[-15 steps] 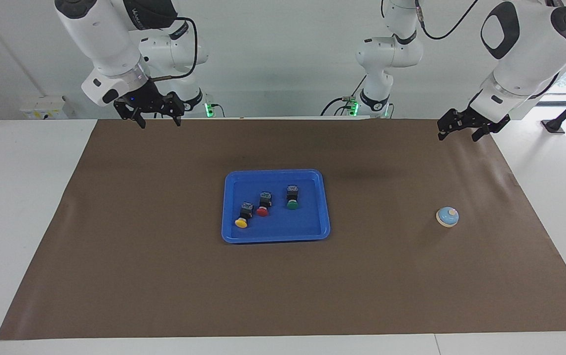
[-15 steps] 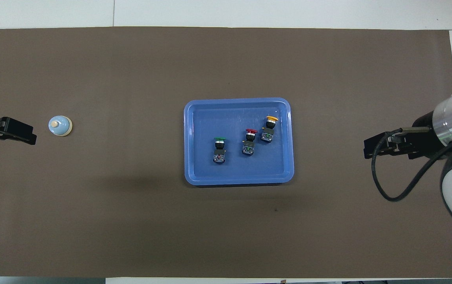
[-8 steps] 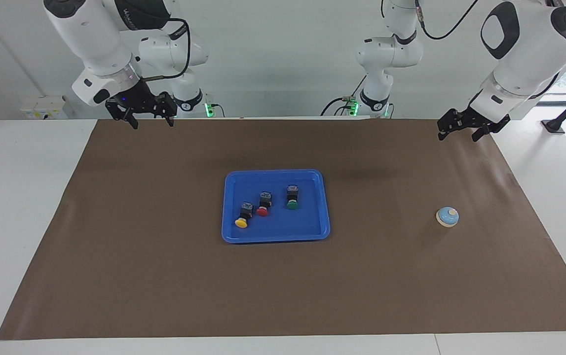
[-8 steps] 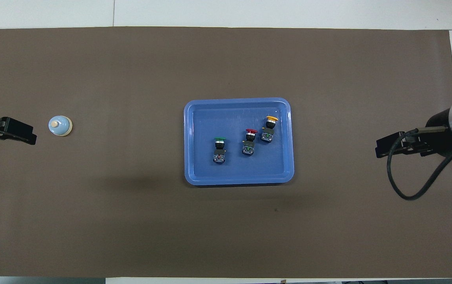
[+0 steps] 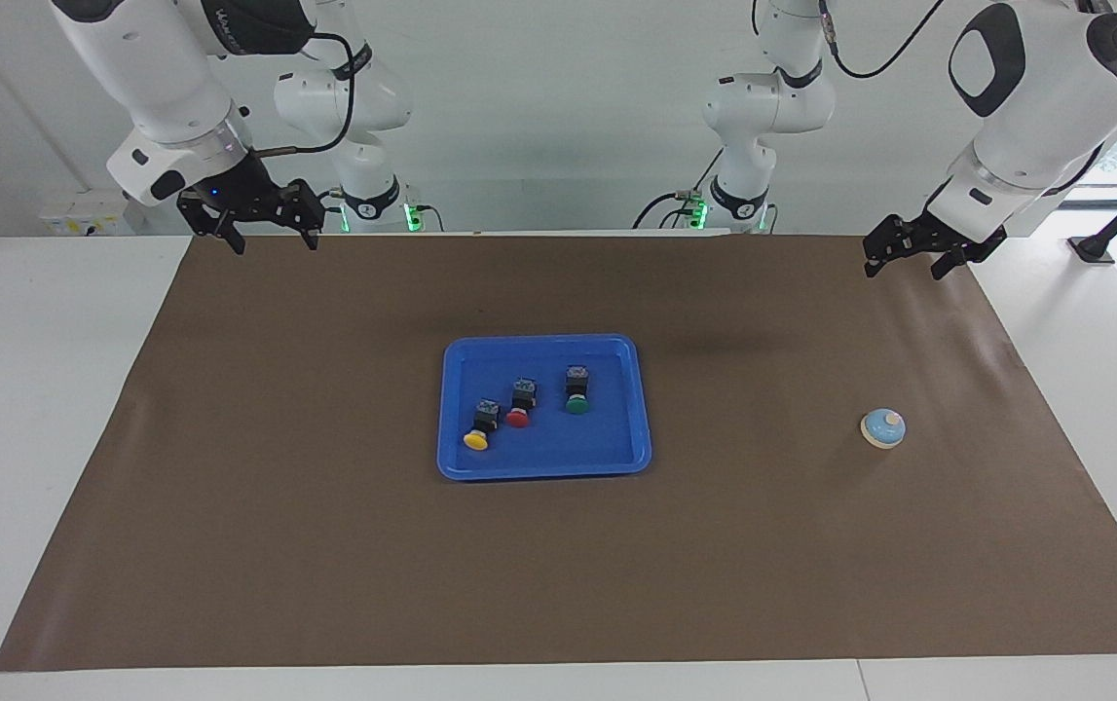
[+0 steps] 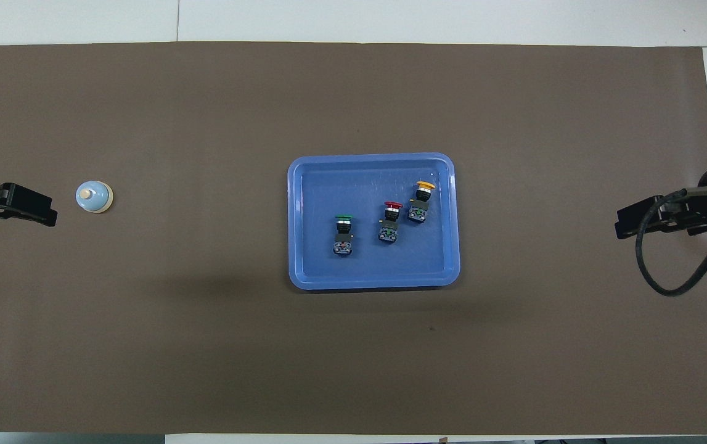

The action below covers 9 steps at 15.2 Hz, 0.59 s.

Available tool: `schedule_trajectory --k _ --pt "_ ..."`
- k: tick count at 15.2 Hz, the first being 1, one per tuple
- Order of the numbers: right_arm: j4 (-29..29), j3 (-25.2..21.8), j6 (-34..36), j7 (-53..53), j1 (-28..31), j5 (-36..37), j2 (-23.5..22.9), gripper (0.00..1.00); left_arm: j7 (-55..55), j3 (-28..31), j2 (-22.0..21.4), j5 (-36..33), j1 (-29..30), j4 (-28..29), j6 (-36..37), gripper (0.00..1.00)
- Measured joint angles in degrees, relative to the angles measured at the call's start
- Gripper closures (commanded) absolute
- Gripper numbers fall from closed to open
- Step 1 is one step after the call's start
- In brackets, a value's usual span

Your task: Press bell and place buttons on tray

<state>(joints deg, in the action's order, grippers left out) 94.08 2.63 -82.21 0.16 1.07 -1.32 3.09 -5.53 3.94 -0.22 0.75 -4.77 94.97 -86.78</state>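
The blue tray [image 5: 543,342] [image 6: 371,157] lies in the middle of the brown mat. In it lie the three buttons: green [image 5: 577,389] [image 6: 343,234], red [image 5: 520,401] [image 6: 390,221] and yellow [image 5: 481,425] [image 6: 421,200]. The light-blue bell [image 5: 882,427] [image 6: 93,196] stands alone on the mat toward the left arm's end. My left gripper [image 5: 904,269] [image 6: 45,213] hangs open and empty over the mat's edge at that end, apart from the bell. High over the mat's edge at the right arm's end, my right gripper [image 5: 274,243] [image 6: 624,225] is open and empty too.
The brown mat [image 5: 324,545] covers most of the white table [image 5: 42,409]. A black cable [image 6: 661,277] loops down from the right wrist. Both arm bases stand at the robots' edge of the table.
My right gripper has drawn back from the tray toward the right arm's end of the table, still open. The left arm, bell, tray and buttons have not moved.
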Motion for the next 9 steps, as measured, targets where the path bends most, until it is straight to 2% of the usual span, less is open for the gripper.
schedule_trajectory --k 4,9 --pt "-5.0 0.0 5.9 0.0 0.1 0.4 -1.9 0.0 0.0 0.0 0.0 0.0 0.0 0.0 0.0 0.0" --pt "-6.5 0.6 6.4 0.0 -0.3 2.0 -2.5 0.0 0.0 0.0 0.0 0.0 0.0 0.0 0.0 0.0"
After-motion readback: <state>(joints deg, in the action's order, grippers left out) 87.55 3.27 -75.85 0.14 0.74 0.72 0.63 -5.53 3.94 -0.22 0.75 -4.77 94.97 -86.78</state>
